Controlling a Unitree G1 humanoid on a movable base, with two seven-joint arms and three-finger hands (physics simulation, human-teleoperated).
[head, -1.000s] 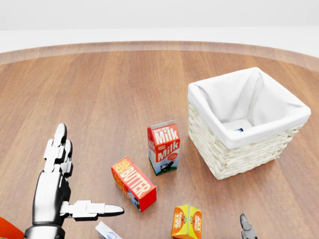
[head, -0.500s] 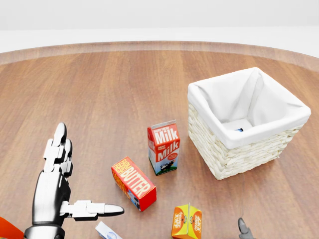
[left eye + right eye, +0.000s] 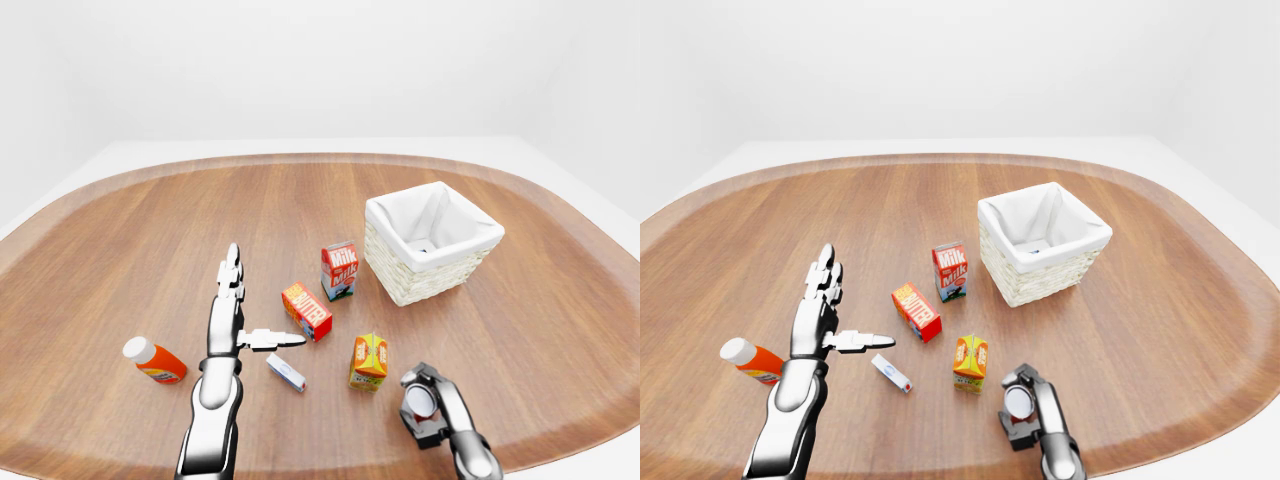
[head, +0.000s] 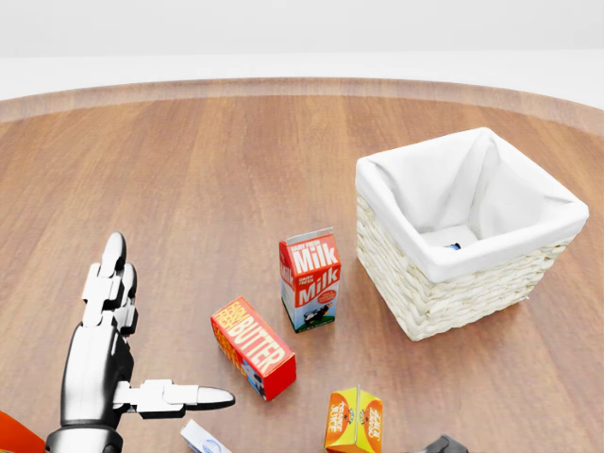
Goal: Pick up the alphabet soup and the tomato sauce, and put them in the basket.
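Right hand (image 3: 428,405) fingers clamp can (image 3: 420,399) below-right of orange carton (image 3: 369,360); lift high over basket (image 3: 433,272) rim. Left hand (image 3: 228,310) spread, idle.

A bare simulated test space is showing here, with 1 broad rounded wooden surface (image 3: 120,240) sitting amid blank white walls and floor, and grocery props like a milk carton (image 3: 339,270), butter box (image 3: 307,311) and lined wicker basket (image 3: 430,262) standing on it.

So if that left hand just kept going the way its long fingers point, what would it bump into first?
Probably nothing. The left hand points toward the view's top over bare table; the milk carton and butter box lie off to its right. Its height is unclear.
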